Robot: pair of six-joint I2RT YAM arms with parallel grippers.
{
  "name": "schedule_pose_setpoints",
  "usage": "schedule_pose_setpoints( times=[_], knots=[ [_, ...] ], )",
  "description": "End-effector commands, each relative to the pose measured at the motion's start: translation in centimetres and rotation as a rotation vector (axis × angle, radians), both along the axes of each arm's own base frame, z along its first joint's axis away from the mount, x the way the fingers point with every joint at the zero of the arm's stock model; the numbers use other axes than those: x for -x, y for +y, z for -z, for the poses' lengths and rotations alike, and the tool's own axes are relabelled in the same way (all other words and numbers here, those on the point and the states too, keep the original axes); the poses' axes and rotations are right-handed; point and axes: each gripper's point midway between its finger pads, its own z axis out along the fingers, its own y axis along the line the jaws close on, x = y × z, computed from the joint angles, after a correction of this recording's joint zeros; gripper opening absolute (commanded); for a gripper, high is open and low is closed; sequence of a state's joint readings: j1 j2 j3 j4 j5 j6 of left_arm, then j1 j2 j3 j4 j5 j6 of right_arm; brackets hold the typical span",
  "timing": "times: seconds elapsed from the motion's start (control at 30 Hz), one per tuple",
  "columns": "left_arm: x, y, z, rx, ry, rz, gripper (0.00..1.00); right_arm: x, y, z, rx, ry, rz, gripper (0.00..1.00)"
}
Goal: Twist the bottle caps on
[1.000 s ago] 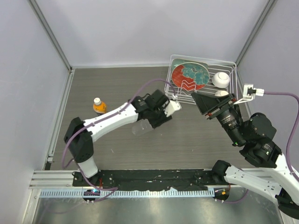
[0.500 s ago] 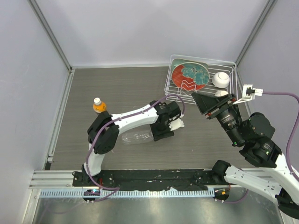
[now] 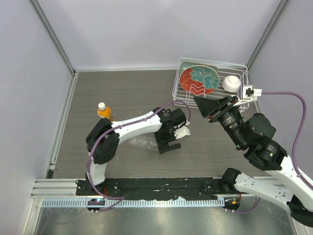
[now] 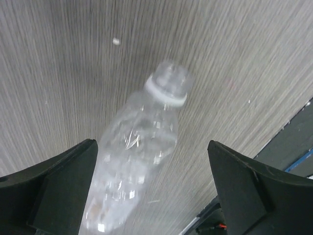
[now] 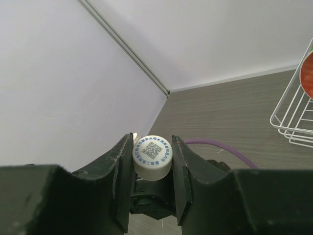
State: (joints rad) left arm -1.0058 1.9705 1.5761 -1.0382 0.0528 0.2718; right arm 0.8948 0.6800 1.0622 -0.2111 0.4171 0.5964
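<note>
Once the left pincer (image 4: 151, 149) spread, clear bottle (image 4: 139, 147) seemingly lay free.

**Grey wood-grain table bears two bottles and a rack**

The table (image 3: 127, 93) is dark grey with a fine grain. An orange bottle (image 3: 103, 111) stands upright towards its left side. A clear bottle (image 4: 142, 147) lies on its side near the middle. A white wire rack (image 3: 188, 100) sits in the far right corner.
</note>
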Motion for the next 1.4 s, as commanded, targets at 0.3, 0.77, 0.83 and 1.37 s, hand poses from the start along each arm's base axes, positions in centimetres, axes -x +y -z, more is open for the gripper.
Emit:
schedule_pose_setpoints(
  times=[0.3,0.77,0.83,1.37],
  knots=[
    [-0.8,6.6,-5.8,0.11,-0.273,0.117,1.0,-0.6,0.7,-2.0,-0.011,-0.022,-0.001,0.02],
    [-1.0,10.1,-3.5,0.207,-0.232,0.42,1.0,-0.9,1.1,-2.7,-0.019,-0.02,-0.004,0.02],
    [-1.0,10.7,-2.4,0.179,-0.183,0.432,1.0,-1.0,1.2,-2.5,-0.018,-0.017,-0.002,0.02],
    [-2.0,12.3,2.4,0.154,0.074,0.437,1.0,-1.2,1.3,-2.8,-0.002,-0.03,0.005,0.02]
  ],
)
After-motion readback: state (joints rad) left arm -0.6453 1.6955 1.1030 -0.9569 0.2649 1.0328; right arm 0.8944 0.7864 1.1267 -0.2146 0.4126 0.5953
